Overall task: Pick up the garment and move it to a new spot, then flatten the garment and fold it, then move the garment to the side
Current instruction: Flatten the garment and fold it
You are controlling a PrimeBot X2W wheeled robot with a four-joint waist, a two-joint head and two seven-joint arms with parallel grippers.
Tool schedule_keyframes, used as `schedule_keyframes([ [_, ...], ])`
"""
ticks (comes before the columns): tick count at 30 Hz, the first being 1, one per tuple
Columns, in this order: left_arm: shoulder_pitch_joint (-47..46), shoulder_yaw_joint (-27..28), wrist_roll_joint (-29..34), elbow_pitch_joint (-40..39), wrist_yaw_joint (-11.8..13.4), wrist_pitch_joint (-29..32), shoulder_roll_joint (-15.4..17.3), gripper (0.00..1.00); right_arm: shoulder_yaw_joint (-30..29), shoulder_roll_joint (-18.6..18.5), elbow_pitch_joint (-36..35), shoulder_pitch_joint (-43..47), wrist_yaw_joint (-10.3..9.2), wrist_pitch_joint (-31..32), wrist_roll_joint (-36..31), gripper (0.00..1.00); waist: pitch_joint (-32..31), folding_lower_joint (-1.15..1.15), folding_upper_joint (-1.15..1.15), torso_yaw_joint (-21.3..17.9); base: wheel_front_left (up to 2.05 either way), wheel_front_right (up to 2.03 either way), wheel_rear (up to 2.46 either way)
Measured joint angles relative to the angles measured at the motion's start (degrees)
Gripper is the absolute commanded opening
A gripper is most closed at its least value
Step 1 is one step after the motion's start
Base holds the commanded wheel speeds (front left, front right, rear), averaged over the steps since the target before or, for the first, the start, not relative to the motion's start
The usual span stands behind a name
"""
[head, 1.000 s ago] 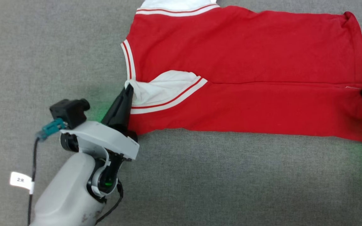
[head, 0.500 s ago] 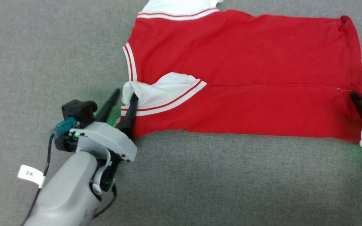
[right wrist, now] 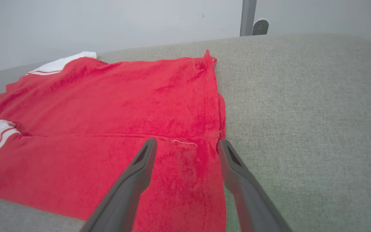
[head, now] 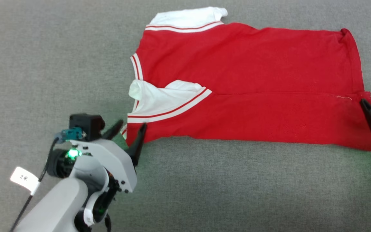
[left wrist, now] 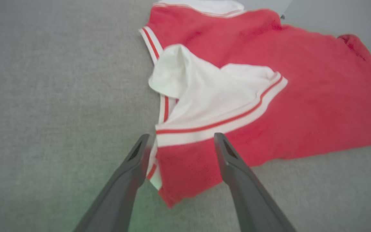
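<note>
Red cloth takes up most of what I see: the garment (head: 253, 74) lies flat on the grey woven surface (head: 204, 187), its long side running left to right. A crease runs along its length where the near part is folded over the rest. At its left end a white sleeve (head: 163, 100) with a red stripe lies folded onto the red body. A second white sleeve end (head: 188, 16) sticks out at the far left corner.

My left jaws stand wide and hold nothing. They sit at the garment's near left corner. One of the fingers (head: 137, 145) is over the red hem, and the other is over bare grey just left of the corner. In my left wrist view the corner lies between the two. A green light (head: 72, 153) glows on that wrist, and a white tag (head: 23, 178) hangs from its cable.

My right jaws are wide too, and empty. They are at the garment's right end, close to the crease. The left of the two fingers (head: 370, 120) is over red cloth. The other is just off the side hem, above the grey surface — my right wrist view shows this clearly. Beyond the far edge there I see a pale wall (right wrist: 108, 25) and a metal post (right wrist: 246, 16).
</note>
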Motion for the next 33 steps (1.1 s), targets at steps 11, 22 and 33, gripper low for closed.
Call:
schedule_keyframes([
  [11,1.29,0.64,-2.78,-6.59,8.10,10.88,2.34,1.00,0.57,1.46,-1.90,0.75,0.00,0.80,-0.09,1.00,3.40,0.00,0.00,-1.73,0.00,0.00,0.00],
  [22,0.53,0.86,-4.01,-3.07,6.16,10.12,1.57,0.03,1.24,0.65,-4.89,1.60,0.00,3.38,-0.31,1.00,4.64,0.00,0.00,-3.17,0.00,0.00,0.00],
  [33,0.90,0.16,-5.00,-2.44,4.59,9.20,0.32,0.00,2.97,-5.43,-8.78,2.72,0.00,18.71,-1.35,1.00,4.55,0.00,0.00,-2.75,0.00,0.00,0.00],
])
